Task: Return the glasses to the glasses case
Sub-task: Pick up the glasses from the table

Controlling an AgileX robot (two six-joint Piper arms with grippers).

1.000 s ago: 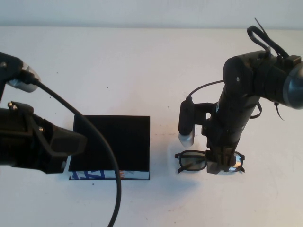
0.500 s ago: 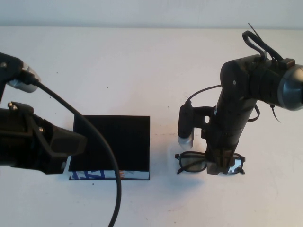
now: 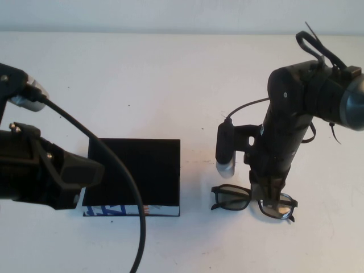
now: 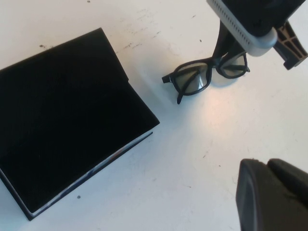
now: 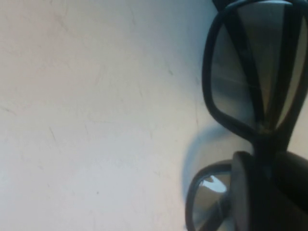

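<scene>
Right pincer (image 3: 267,196) down on glasses (image 3: 252,200); left pincer (image 4: 272,195) high beside case (image 3: 133,177).

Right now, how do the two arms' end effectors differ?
The right end effector is down at the table, on the glasses; the left end effector hangs beside the closed glasses case, holding nothing. The right points down; the left reaches sideways. Both are black.

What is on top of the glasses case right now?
Nothing lies on the glasses case; its lid is closed, hiding the inside. The glasses sit beside it under the right gripper. The left gripper hovers at the case's left edge.
</scene>
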